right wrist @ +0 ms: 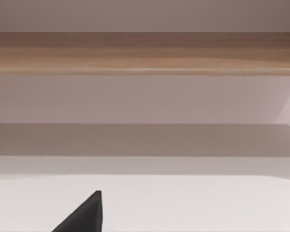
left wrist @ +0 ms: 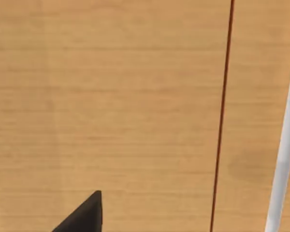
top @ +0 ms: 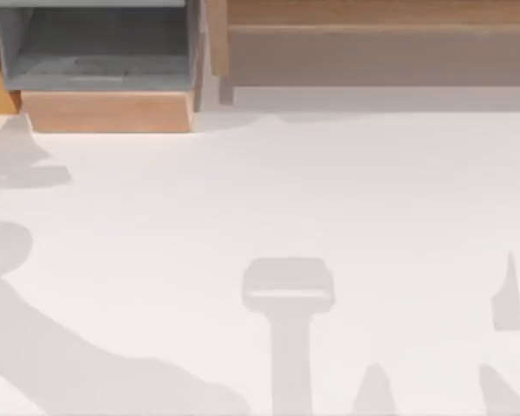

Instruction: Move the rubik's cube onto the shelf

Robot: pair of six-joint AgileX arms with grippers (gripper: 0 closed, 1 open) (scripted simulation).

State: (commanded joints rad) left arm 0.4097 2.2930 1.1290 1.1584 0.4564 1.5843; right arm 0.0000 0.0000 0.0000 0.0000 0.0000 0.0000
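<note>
Shelf [top: 381, 54] runs along the far edge of the white surface [top: 260, 217], occupying the top view's right and centre; its long axis lies left to right across the top view. Its light-brown wooden top sits at the very back, the grey-brown band below it is shadow on the white surface, and a wooden side post [top: 217, 39] closes its left end. Just beside that post, to the left, stands a wooden box [top: 104, 111] with a grey-lined compartment [top: 95, 48] open upward and toward the near side.

Soft grey shadows lie across the near part of the surface, among them a T-shaped one [top: 288, 295] near the middle and broader ones toward the left edge and the right edge.

In the right wrist view the shelf [right wrist: 145, 55] appears as a long horizontal wooden band with a pale open space under it, a band of shadow beneath that, and the white surface [right wrist: 183, 203] nearer the camera. One dark fingertip [right wrist: 84, 215] of the right gripper shows at the edge; how its jaws stand cannot be told.

In the left wrist view a light wooden panel [left wrist: 111, 111] with horizontal grain faces the camera, crossed by a thin dark red line [left wrist: 222, 116], with a pale strip [left wrist: 285, 154] slanting at one side. One dark fingertip [left wrist: 84, 215] of the left gripper shows; the state of its jaws cannot be told either.
</note>
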